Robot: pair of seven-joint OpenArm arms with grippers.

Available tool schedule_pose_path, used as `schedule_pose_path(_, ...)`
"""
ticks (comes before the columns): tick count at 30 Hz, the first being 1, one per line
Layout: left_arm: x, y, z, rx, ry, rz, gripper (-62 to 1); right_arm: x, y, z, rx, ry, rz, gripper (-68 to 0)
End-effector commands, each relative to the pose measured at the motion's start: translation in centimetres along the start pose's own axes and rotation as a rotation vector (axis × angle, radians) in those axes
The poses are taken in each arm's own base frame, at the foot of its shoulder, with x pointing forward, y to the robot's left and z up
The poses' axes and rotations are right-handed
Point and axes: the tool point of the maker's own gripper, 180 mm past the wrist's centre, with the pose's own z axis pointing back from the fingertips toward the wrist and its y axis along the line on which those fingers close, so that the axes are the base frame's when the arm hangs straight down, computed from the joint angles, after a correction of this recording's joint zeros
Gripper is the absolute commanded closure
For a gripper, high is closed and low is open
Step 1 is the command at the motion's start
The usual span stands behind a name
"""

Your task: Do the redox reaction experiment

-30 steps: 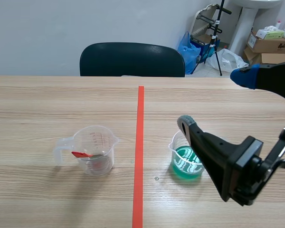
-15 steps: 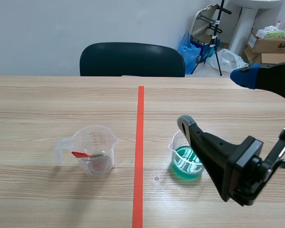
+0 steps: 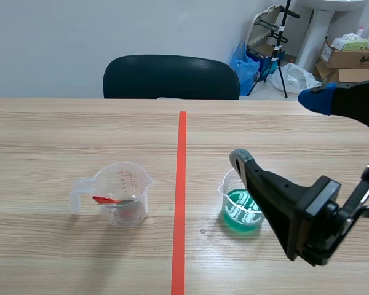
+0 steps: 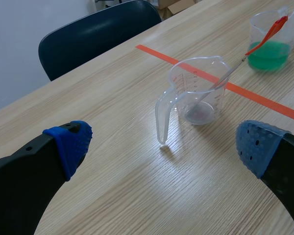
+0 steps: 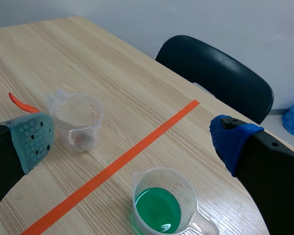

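Observation:
A clear measuring cup stands left of the orange tape line, with a red-handled spoon leaning in it. Right of the line is a clear beaker of green liquid. My right gripper hangs open above and just right of the beaker, holding nothing. In the right wrist view that gripper spans both vessels, the green beaker nearest and the measuring cup beyond the tape. My left gripper is open and empty, with the measuring cup and spoon just ahead.
A dark chair is pushed against the table's far edge. Cardboard boxes, a blue bag and a stand sit on the floor at the back right. The orange tape line runs down the table's middle.

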Motion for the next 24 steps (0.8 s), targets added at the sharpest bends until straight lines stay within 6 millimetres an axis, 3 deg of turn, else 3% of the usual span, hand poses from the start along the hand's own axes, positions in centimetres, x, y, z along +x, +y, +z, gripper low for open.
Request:
schedule_pose_path(1,0.76,0.23,-0.17,0.010,-0.032,-0.006,-62.3,0.86,-0.35,-0.12,-0.001,-0.036,0.012,-67.9)
schedule_pose_path(24,1.52,-0.59,-0.48,-0.019,-0.042,-0.012,-62.3,0.87,-0.35,-0.11,-0.001,-0.036,0.012,-67.9)
